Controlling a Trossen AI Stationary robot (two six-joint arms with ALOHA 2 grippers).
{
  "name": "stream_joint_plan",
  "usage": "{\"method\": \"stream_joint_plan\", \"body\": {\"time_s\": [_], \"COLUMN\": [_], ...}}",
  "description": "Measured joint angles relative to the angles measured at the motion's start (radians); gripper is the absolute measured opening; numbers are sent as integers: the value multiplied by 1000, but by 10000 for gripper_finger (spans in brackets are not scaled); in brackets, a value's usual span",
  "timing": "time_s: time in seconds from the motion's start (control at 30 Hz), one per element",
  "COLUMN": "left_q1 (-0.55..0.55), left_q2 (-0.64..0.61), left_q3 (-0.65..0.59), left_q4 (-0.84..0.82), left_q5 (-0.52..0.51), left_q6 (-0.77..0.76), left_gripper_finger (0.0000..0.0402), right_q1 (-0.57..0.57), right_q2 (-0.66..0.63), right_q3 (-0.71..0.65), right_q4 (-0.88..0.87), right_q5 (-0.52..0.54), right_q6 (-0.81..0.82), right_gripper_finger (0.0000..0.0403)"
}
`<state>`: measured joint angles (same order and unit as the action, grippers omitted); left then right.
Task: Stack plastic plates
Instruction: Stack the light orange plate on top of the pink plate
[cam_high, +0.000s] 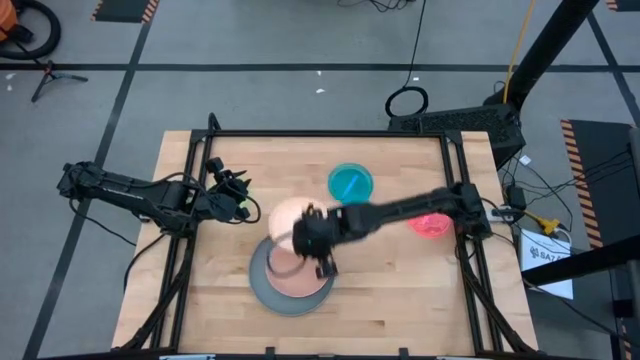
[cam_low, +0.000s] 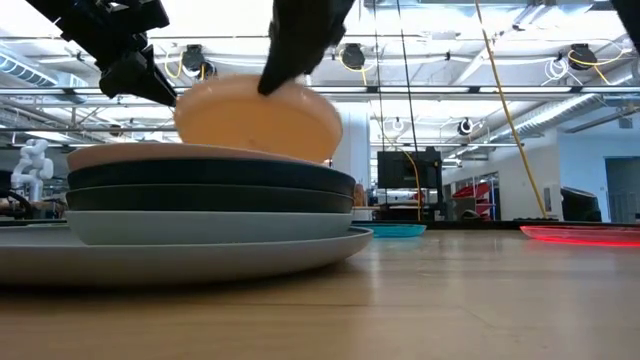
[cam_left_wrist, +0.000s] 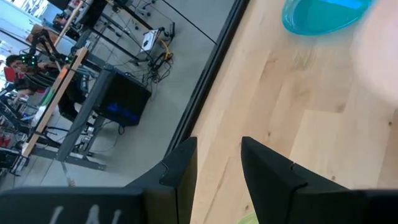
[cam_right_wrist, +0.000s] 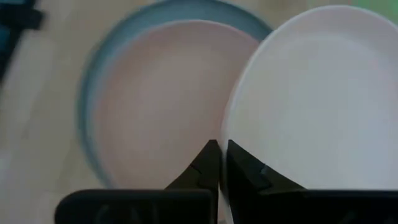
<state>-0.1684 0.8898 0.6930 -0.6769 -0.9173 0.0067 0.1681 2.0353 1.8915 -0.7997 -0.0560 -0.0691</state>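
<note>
1. Stack (cam_low: 210, 200) sits near-centre on the table, close to the near edge: large grey plate (cam_high: 262, 290) at the bottom, then light blue (cam_low: 210, 226), black (cam_low: 205, 198), dark teal (cam_low: 210, 176), and salmon pink (cam_high: 300, 283) on top.
2. Cream plate (cam_high: 285, 218) is held tilted above the far-left part of the stack, clear of the salmon one in the low view. Right gripper (cam_right_wrist: 222, 163) is clamped on its rim, fingers nearly together with the plate edge between them.
3. Left gripper (cam_left_wrist: 217, 168) hangs just left of the cream plate, over a lime green item, fingers parted, nothing between them. A sliver of lime green (cam_left_wrist: 247, 219) shows under its fingers in the left wrist view.
4. Cyan plate (cam_high: 350, 182) lies far of centre, alone, well apart from the stack. Pink-red plate (cam_high: 430, 224) lies at the right, near the right arm's base, partly under the arm.
5. Open room: bare wood between stack and near edge is narrow; near-right area of the table is free. Black frame rails run along all the table's edges.
6. Writing: a white label right of the table, too small to read.
7. Surface is light wood butcher-block (cam_high: 400, 290). Grey floor with black tape lines and cables; the low view shows a lab with a monitor and ceiling rails.
</note>
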Motion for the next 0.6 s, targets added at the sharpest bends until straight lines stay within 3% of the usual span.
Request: {"method": "stream_joint_plan", "body": {"time_s": [0.17,0.33,0.6], "left_q1": [0,0,0], "left_q2": [0,0,0], "left_q3": [0,0,0], "left_q4": [0,0,0], "left_q5": [0,0,0], "left_q6": [0,0,6], "left_gripper_finger": [131,131,131], "right_q1": [78,79,75], "right_q2": [7,5,5], "right_q3": [0,0,0], "right_q4": [26,37,33], "right_q5": [-2,-4,-163], "right_q6": [21,28,114], "right_gripper_finger": [11,19,26]}}
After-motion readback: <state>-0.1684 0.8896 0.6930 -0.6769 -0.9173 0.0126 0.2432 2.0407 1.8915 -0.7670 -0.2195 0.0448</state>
